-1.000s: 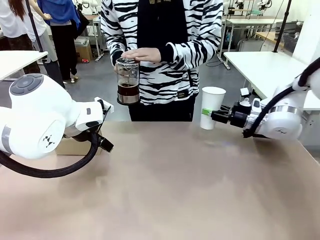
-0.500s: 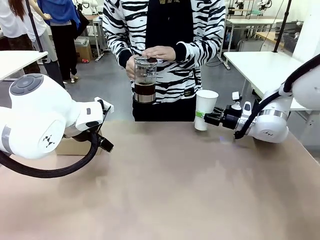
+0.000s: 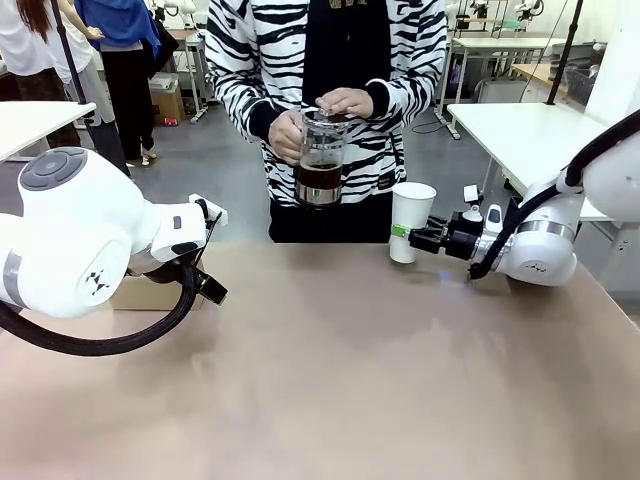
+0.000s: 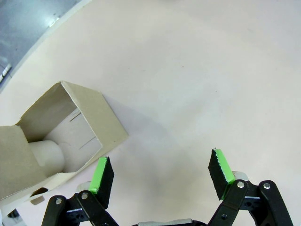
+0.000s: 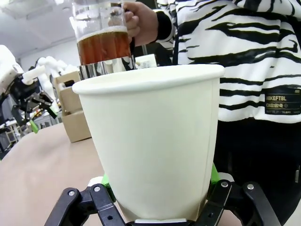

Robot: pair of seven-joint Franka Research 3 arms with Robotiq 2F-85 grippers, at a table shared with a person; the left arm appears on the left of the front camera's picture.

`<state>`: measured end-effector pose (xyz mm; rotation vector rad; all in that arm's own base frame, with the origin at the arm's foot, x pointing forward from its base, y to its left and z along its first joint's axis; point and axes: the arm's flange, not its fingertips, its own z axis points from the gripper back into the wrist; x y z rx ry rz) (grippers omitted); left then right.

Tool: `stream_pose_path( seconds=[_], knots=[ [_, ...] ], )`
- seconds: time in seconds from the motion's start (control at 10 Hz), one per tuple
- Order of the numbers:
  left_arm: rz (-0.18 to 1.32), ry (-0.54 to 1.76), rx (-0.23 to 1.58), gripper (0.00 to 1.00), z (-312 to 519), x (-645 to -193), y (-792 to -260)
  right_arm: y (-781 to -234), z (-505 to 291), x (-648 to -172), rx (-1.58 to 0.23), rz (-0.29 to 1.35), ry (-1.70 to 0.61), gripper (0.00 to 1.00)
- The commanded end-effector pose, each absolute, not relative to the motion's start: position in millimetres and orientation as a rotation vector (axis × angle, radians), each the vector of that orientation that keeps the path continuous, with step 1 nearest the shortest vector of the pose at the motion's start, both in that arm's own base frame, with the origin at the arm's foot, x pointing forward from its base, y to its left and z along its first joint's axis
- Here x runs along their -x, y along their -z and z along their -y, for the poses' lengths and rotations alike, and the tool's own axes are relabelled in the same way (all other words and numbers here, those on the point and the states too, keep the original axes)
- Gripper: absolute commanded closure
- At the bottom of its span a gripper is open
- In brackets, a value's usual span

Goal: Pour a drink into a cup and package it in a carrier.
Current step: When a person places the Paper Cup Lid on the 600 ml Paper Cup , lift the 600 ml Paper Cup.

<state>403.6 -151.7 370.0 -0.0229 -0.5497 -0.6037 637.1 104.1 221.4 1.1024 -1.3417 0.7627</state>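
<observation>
A person across the table holds a clear glass jug [image 3: 321,158] by its handle, the other hand resting on its lid. The dark brown drink [image 3: 320,177] fills its lower part, and in the right wrist view the drink [image 5: 103,44] shows just behind the cup's rim. My right gripper [image 3: 404,232] is shut on the lower part of the white paper cup [image 3: 412,220], which stands upright with its top open, near the table's far edge. In the right wrist view the cup [image 5: 155,141] sits between that gripper's fingers [image 5: 160,188]. My left gripper [image 4: 162,165] hangs open over the table, beside the brown cardboard carrier [image 4: 89,117].
The carrier [image 3: 145,293] sits at the table's left side, partly behind my left arm, and something white and rounded [image 4: 44,153] lies inside it. The tan table [image 3: 350,380] is bare in the middle and front. Other white tables [image 3: 530,130] and people stand farther back.
The person has carried the jug rightwards, closer to the cup. My right gripper has brought the cup left and down to the table's far edge. The left arm has not moved.
</observation>
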Motion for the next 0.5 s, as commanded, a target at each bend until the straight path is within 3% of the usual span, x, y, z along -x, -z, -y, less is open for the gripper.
stream_pose_path(
  seconds=[0.0,0.4],
  knots=[
    [0.550,0.604,0.025,0.00,151.8,-403.3,-370.3,-227.7,-105.8,-634.3,-1.101,1.353,-0.747,0.20],
    [0.550,0.604,0.025,0.00,151.8,-403.3,-370.3,-227.7,-105.8,-634.3,-1.101,1.353,-0.747,0.20]
  ],
)
